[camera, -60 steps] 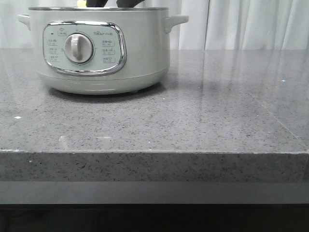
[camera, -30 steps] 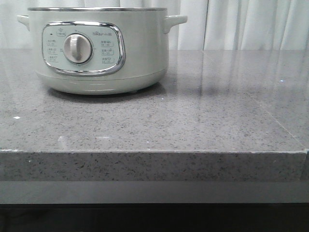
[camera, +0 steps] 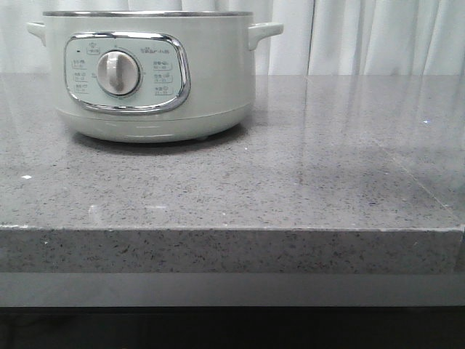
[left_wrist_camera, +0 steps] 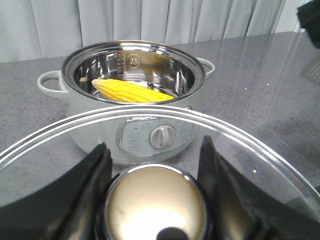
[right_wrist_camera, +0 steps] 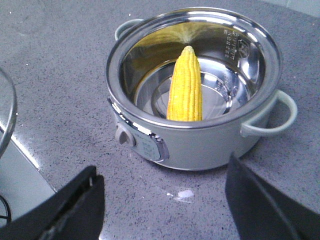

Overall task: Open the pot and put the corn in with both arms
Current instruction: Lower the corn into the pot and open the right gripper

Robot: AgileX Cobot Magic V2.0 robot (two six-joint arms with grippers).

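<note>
The pale-green pot [camera: 149, 73] stands uncovered on the grey counter, seen from its dial side in the front view. Inside it lies the yellow corn [right_wrist_camera: 185, 86] on the steel bottom; the left wrist view shows the corn [left_wrist_camera: 131, 92] through the open pot [left_wrist_camera: 132, 100] mouth. My left gripper [left_wrist_camera: 154, 195] is shut on the steel knob of the glass lid [left_wrist_camera: 250, 145], held in front of the pot on its dial side. My right gripper [right_wrist_camera: 162, 200] is open and empty above the counter beside the pot [right_wrist_camera: 200, 90]. Neither gripper appears in the front view.
Grey speckled counter [camera: 290, 174] with a front edge close to the camera. White curtains [camera: 378, 36] hang behind. A small shiny scrap [right_wrist_camera: 184, 194] lies on the counter near the pot's base.
A second ago dark gripper parts and a bit of yellow showed above the pot's rim in the front view; they are gone from that view now. The pot has stayed in place.
</note>
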